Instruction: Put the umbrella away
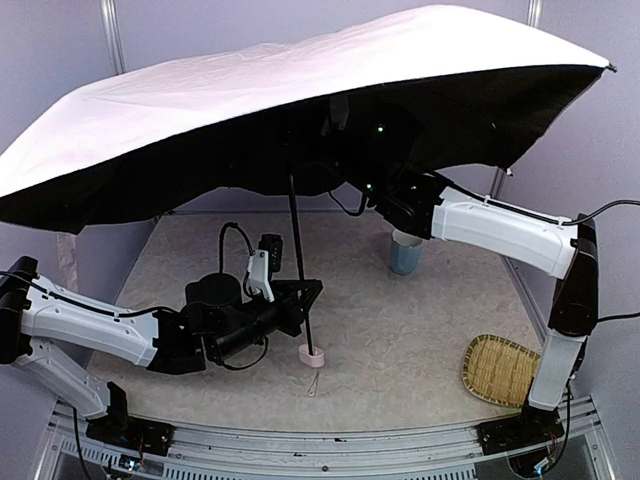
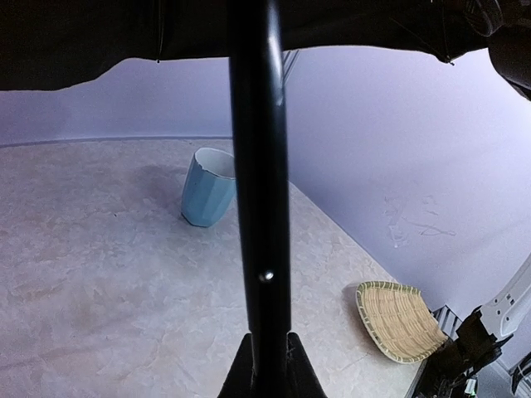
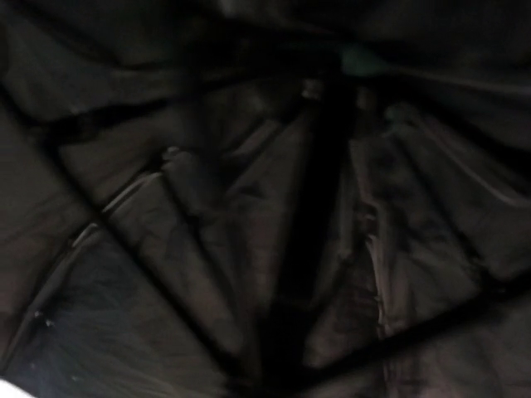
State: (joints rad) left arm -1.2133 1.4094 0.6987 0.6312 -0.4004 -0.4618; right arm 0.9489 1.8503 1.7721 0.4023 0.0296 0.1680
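The umbrella (image 1: 300, 90) stands open, its pale pink canopy spanning the top of the overhead view with black lining beneath. Its thin black shaft (image 1: 298, 260) runs down to a small pink handle (image 1: 313, 354) hanging above the table. My left gripper (image 1: 305, 295) is shut on the shaft just above the handle. In the left wrist view the shaft (image 2: 259, 166) rises from between the closed fingers of that gripper (image 2: 270, 365). The right arm (image 1: 500, 230) reaches up under the canopy, where its gripper is lost in the dark. The right wrist view shows only black lining (image 3: 249, 207) and ribs.
A light-blue cup (image 1: 405, 252) stands at the back right of the table, also seen in the left wrist view as the cup (image 2: 207, 187). A woven bamboo tray (image 1: 500, 368) lies near the right arm's base, its rim (image 2: 398, 319) by the table edge. Lilac walls close the sides.
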